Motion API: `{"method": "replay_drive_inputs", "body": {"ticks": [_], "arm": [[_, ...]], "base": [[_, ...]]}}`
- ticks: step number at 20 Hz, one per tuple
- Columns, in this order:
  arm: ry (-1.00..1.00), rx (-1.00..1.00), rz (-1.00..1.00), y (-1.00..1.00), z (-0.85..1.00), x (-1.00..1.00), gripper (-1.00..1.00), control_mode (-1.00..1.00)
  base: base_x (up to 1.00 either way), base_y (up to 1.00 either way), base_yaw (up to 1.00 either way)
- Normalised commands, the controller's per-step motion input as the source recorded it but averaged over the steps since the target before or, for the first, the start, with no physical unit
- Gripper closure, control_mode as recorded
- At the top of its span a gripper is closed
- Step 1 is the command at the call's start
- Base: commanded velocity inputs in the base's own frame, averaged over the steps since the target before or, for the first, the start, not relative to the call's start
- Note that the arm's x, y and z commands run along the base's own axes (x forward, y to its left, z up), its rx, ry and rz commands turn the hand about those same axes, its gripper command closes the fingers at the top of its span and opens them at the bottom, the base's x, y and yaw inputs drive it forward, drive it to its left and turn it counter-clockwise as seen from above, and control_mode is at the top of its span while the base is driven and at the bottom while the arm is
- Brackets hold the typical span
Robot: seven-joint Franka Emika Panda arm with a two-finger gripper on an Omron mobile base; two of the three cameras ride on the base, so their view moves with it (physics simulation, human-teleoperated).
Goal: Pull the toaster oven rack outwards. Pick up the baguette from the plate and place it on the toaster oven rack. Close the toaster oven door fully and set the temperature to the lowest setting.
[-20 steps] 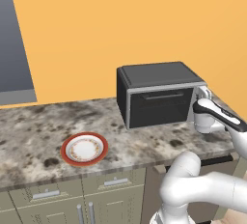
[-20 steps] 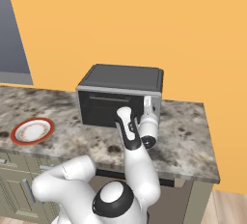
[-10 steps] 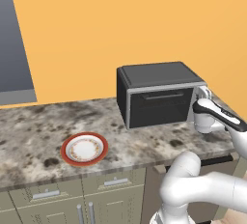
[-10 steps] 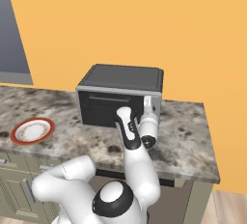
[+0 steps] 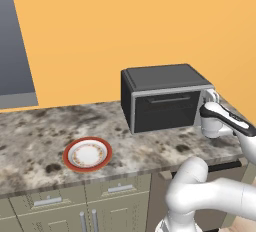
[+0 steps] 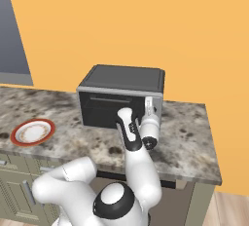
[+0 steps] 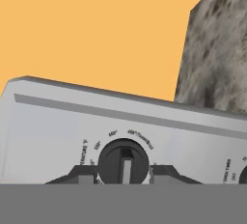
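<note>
Fingers sit one on each side of a black round knob on the silver control strip, closed on it; the knob's grey pointer bar stands upright in the hand view, with small temperature lettering arced round it (too fine to read). The oven is a dark box with a silver front frame, standing on the speckled worktop against the orange wall, its door shut flat, glass dark. Well to its left lies the red-rimmed plate, its white centre bare. From below, the white arm bends up over the worktop edge, and its hand points straight at the oven's right front.
</note>
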Motion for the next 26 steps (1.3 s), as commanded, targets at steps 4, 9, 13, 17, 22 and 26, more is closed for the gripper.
{"method": "replay_drive_inputs", "body": {"ticks": [4, 9, 13, 17, 22, 26], "arm": [[0.0, 0.0, 0.0, 0.0, 0.0, 0.0, 1.0, -1.0], [0.0, -0.02, 0.0, 0.0, -0.11, 0.0, 1.0, -1.0], [0.0, -0.09, 0.0, 0.0, -0.04, 0.03, 1.0, -1.0], [0.0, -0.06, 0.0, 0.0, -0.01, 0.07, 1.0, -1.0], [0.0, -0.08, 0.0, 0.0, 0.0, 0.1, 1.0, -1.0], [-0.01, -0.06, 0.0, 0.0, 0.0, 0.05, 1.0, -1.0]], "base": [[0.0, 0.0, 0.0], [0.0, 0.0, 0.0], [0.0, 0.0, 0.0], [0.0, 0.0, 0.0], [0.0, 0.0, 0.0], [0.0, 0.0, 0.0]]}}
